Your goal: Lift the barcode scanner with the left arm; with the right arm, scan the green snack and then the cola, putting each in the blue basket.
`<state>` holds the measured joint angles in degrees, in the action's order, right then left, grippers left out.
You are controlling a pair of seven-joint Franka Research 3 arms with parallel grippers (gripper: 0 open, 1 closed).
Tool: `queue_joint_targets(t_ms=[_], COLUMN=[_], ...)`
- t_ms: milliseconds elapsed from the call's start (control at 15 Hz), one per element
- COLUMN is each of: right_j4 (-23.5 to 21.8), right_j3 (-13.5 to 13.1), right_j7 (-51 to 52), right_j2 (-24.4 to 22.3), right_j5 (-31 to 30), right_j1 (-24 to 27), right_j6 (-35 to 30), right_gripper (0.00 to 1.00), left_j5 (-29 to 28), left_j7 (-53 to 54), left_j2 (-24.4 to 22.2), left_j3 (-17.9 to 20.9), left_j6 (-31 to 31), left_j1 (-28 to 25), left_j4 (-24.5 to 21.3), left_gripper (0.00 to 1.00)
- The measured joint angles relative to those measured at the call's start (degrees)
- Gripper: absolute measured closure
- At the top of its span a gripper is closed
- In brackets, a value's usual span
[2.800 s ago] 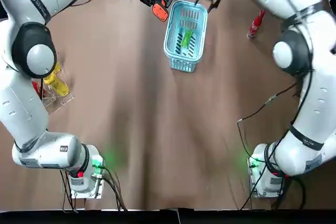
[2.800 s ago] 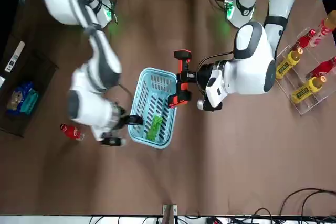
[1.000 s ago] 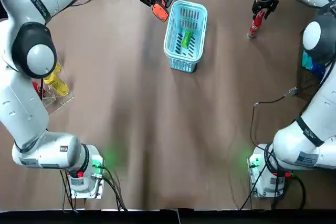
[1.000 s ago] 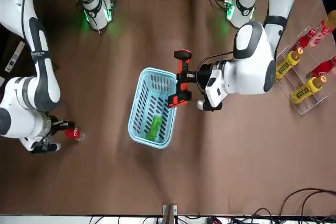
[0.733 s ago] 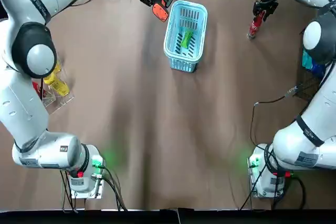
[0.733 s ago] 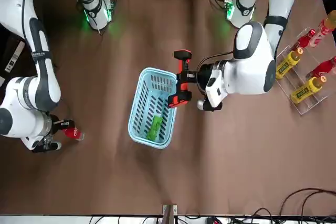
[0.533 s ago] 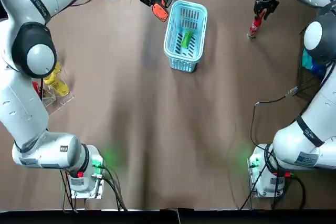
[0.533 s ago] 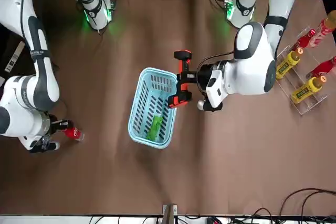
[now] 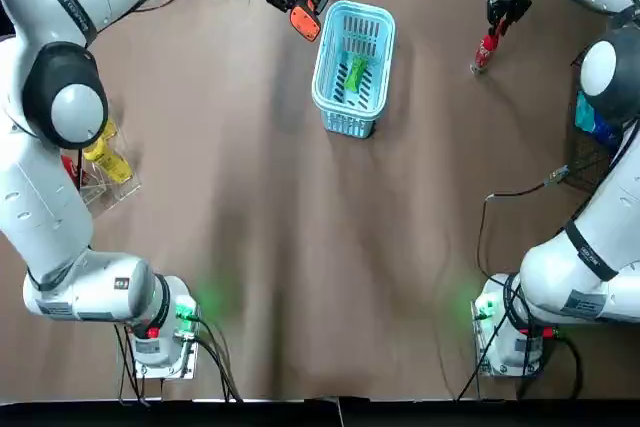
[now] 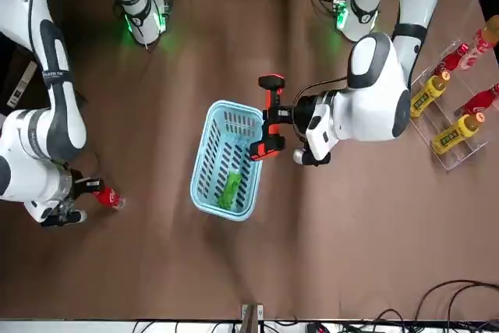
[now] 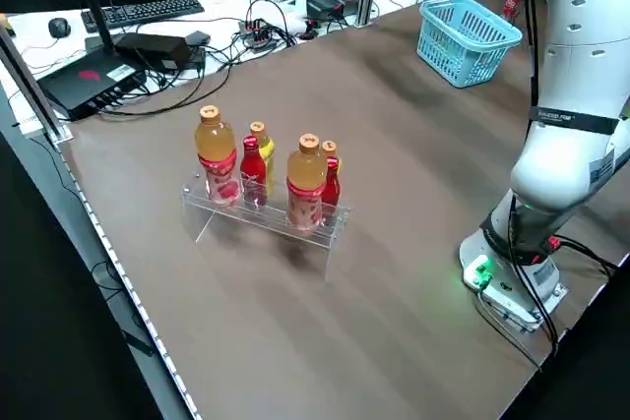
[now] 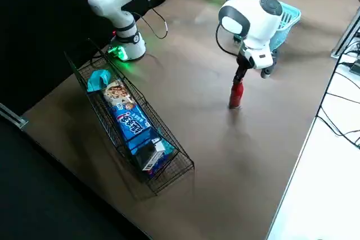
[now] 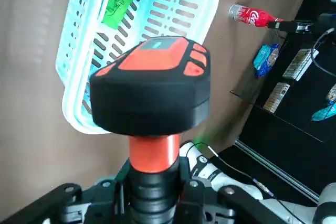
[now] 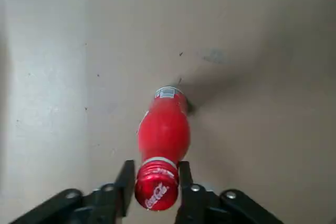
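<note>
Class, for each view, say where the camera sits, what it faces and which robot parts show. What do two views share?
Top: overhead, looking down; both arms, basket.
Front: across table, facing robot; both arms, scanner.
Left side: raised, robot's left; left arm, bottles.
Right side: raised, robot's right; right arm, cola.
Left wrist: left gripper holding scanner.
Right wrist: right gripper gripping cola.
Shared: top and front show basket.

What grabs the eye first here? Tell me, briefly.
The left end effector holds an orange-and-black barcode scanner raised beside the blue basket, where the green snack already lies. Farther to the robot's right, the right end effector grips the upright red cola by its cap.
</note>
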<state>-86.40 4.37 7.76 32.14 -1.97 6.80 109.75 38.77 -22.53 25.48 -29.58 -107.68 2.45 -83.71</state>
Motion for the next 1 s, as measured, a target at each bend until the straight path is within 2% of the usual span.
queue_joint_targets(t_ms=[133, 467, 667, 867, 1000], right_j4=[0.00, 0.17, 1.11, 1.27, 1.21], right_j3=[0.03, 0.75, 4.03, 7.00, 8.09], right_j7=[0.02, 1.08, 5.92, 7.41, 4.59], right_j2=[-0.02, -0.72, -5.90, -13.31, -16.19], right_j5=[-0.06, -0.06, 1.51, 10.91, 14.17], right_j1=[-0.05, -0.20, -0.27, -1.04, -3.27], right_j6=[-0.03, -0.47, -7.97, -18.56, -21.30], right_gripper=[0.68, 0.68, 0.68, 0.68, 0.68], left_j5=[0.00, 0.00, 0.00, 0.00, 0.00], left_j7=[0.00, -0.01, -0.01, -0.01, -0.01], left_j2=[0.00, 0.00, 0.00, 0.00, 0.00], left_j3=[0.00, 0.00, 0.00, 0.00, 0.00], left_j6=[0.00, -0.01, -0.04, -0.04, -0.04], left_j1=[0.00, -0.08, -0.27, -0.34, -0.36], left_j4=[0.00, 0.00, 0.02, 0.02, 0.03], left_gripper=[0.63, 0.63, 0.63, 0.63, 0.63])
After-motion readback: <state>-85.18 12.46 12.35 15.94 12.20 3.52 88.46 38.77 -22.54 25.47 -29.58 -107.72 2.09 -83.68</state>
